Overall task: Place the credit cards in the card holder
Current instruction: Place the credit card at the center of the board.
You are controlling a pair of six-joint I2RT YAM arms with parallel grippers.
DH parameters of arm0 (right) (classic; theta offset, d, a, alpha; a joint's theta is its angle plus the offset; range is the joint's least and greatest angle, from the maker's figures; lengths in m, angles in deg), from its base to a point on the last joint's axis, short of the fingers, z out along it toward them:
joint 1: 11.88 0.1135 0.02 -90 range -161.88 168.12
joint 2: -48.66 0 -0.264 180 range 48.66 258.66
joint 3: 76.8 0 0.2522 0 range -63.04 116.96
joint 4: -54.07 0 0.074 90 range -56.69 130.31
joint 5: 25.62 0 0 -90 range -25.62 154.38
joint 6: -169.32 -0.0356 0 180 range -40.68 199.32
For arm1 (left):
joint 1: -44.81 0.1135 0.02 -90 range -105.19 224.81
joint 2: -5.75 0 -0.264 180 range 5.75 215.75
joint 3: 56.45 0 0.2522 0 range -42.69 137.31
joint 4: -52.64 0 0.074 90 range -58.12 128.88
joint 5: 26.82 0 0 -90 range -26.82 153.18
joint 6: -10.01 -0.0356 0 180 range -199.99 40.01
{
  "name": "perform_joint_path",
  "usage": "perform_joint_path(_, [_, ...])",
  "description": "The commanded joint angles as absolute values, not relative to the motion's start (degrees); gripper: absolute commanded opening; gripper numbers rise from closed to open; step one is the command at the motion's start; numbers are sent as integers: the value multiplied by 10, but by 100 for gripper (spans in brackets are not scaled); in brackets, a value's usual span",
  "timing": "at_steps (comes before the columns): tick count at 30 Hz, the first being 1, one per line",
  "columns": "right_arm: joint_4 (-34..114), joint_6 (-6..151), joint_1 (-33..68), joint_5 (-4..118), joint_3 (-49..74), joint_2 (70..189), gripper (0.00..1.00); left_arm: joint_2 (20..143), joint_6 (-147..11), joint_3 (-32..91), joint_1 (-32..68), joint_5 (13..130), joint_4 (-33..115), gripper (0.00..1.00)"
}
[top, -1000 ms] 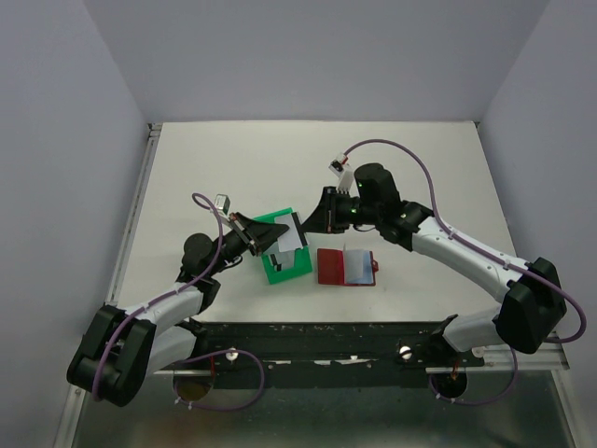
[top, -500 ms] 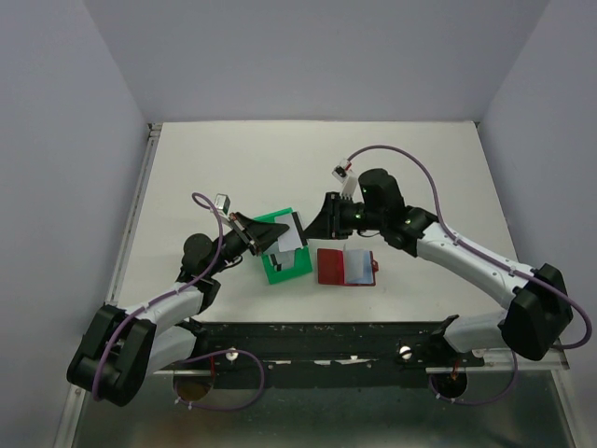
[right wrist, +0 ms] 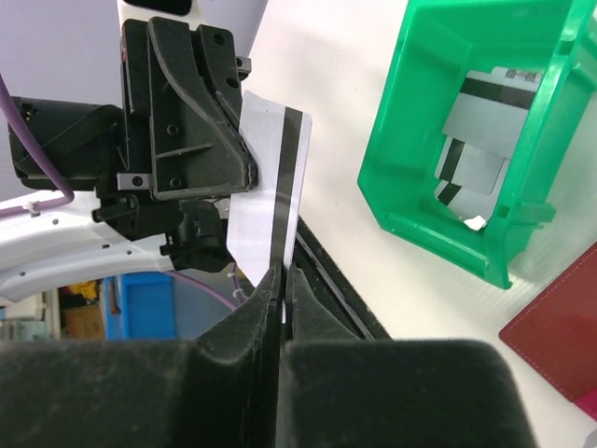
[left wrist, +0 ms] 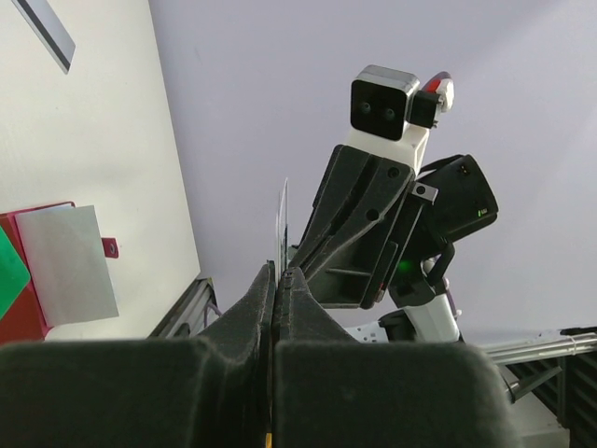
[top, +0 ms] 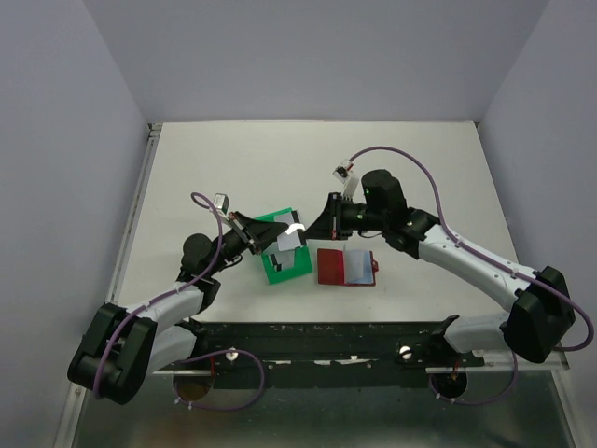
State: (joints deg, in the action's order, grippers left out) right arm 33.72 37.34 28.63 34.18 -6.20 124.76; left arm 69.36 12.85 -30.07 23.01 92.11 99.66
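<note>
One credit card (top: 291,233), pale with a dark stripe, hangs in the air over the green tray. My left gripper (top: 270,240) is shut on its left end. My right gripper (top: 313,227) meets it from the right, its jaws closed on the striped edge of the card (right wrist: 270,177). In the left wrist view the card (left wrist: 282,219) shows edge-on between my left gripper (left wrist: 278,273) fingers. More credit cards (right wrist: 485,131) lie in the tray. The dark red card holder (top: 346,266) lies open on the table, a grey card (left wrist: 70,261) showing in it.
The green plastic tray (top: 278,271) sits on the white table just left of the card holder and under both grippers. A black rail (top: 317,341) runs along the table's near edge by the arm bases. Grey walls enclose the table.
My right gripper closed its jaws on the card's striped edge. The card has tilted slightly. My left gripper stayed shut on the card in the same place.
</note>
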Motion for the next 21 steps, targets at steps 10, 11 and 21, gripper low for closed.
perform_joint_path(10, [369,358,288,327,-82,1229,0,695,133,-305,230,911,1019,15])
perform_joint_path(11, [367,358,288,331,-83,1227,0,695,133,-305,230,910,1019,15])
perform_joint_path(21, [340,372,288,360,-79,1214,0,693,134,-308,230,910,1020,19])
